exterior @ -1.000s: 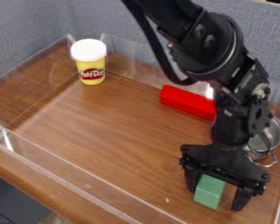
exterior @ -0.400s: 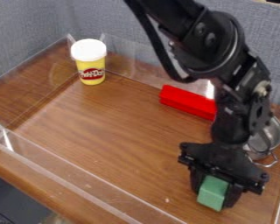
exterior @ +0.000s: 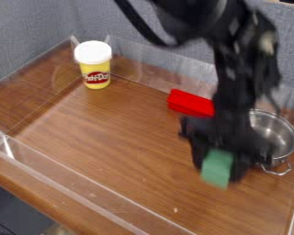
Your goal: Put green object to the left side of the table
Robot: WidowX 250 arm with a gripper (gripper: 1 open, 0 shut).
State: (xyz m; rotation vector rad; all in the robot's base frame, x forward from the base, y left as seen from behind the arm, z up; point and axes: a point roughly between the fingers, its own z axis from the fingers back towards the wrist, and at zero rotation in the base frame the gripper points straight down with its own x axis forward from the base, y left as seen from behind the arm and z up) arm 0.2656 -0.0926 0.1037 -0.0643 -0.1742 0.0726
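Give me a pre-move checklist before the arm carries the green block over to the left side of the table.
1. Grip: gripper is shut on the green block: ok.
2. Block clear of the table: it looks raised off the wood, though the picture is blurred: ok.
3. Path leftward: bare wood lies between the block and the left side; the red block sits behind, out of the way: ok.
4. Yellow tub: stands upright in the far left corner, so drop nearer the front: ok.
5. Metal pot: sits close beside the arm on the right; contact: cannot tell.
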